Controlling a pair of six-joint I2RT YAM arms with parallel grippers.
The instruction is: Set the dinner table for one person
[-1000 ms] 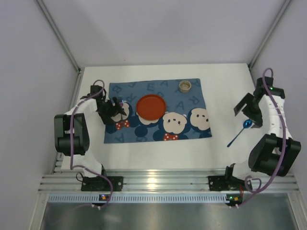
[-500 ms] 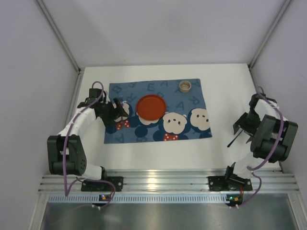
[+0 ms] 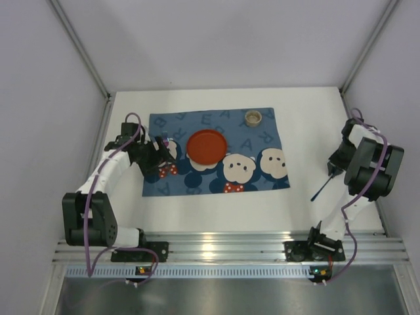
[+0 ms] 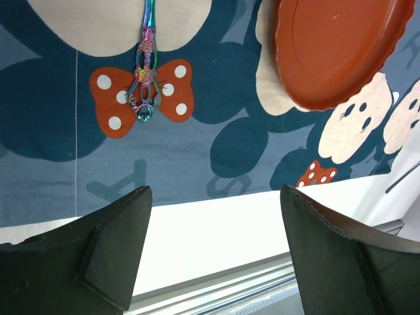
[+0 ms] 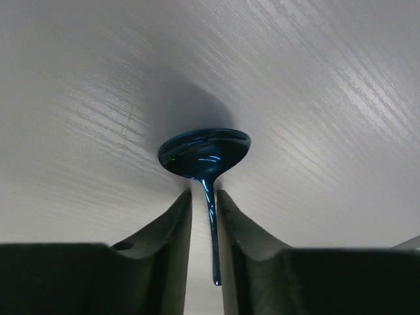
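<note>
A blue spoon (image 5: pixel 205 152) lies on the white dinner table (image 3: pixel 308 125) at the right, its handle (image 3: pixel 321 189) pointing toward the near edge. My right gripper (image 5: pixel 204 193) points down over it. Its jaws have narrowed to a slit around the thin neck just behind the bowl, with slim gaps still showing on both sides. On the left, my left gripper (image 4: pixel 214 193) hangs wide open and empty over the mat's left part. An iridescent utensil handle (image 4: pixel 146 85) lies on the blue mat (image 3: pixel 197 180) ahead of it, left of the red plate (image 3: pixel 207 146).
A small beige cup (image 3: pixel 253 117) stands at the mat's far right corner. The right arm (image 3: pixel 367 164) is close to the right wall. The aluminium rail (image 3: pixel 216 248) runs along the near table edge.
The right arm came down onto the spoon and its jaws narrowed from wide open to a slit around the neck. The left gripper drew back slightly from the utensil, still open.
</note>
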